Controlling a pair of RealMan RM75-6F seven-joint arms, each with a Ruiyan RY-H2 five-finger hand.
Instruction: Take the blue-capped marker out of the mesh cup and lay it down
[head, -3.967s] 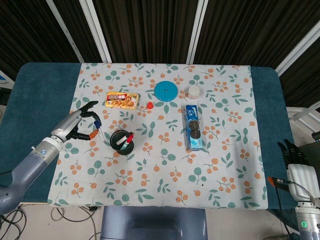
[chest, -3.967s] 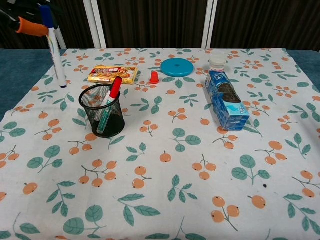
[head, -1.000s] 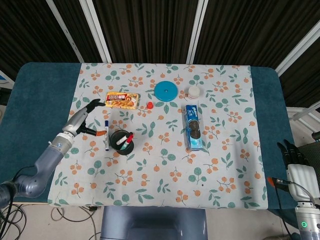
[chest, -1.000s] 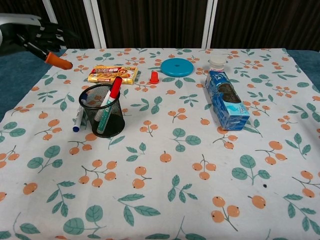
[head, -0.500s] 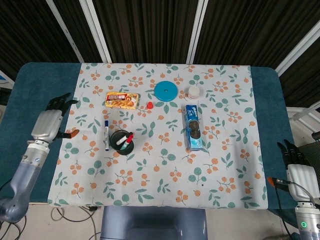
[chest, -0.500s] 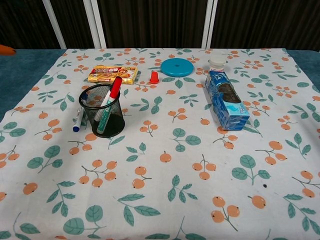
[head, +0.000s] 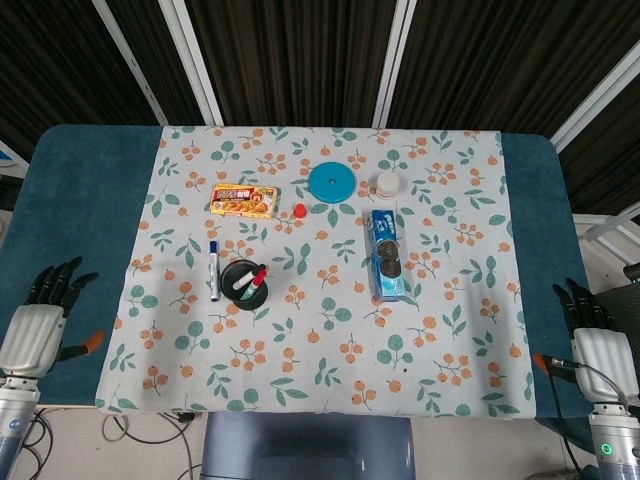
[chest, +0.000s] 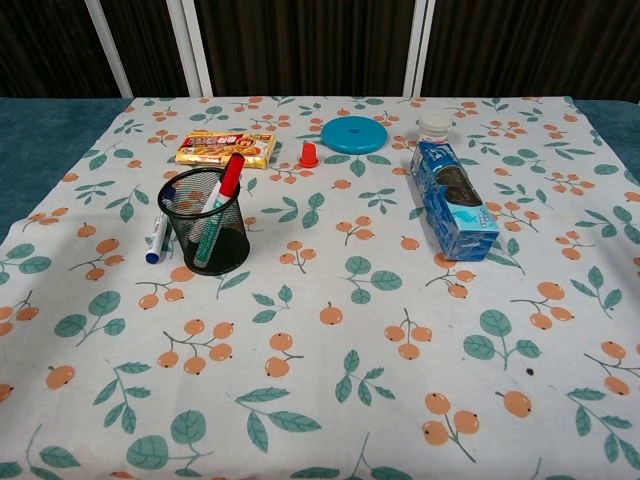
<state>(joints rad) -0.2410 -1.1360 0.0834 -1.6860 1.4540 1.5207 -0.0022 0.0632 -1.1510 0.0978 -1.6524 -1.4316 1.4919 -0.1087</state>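
Blue-capped, the marker (head: 213, 270) lies just left of our mesh cup (head: 241, 283). Our left hand (head: 40, 328) is well apart from it, fingers spread, empty. Our right hand (head: 590, 345) too.

A round blue plastic lid (head: 331, 182) is lying beside a small red cap (head: 299, 210) and a yellow snack packet (head: 244, 200), far from both hands. A blue cookie box (head: 387, 255) is lying nearer the right hand, below a white-capped jar (head: 387, 183).
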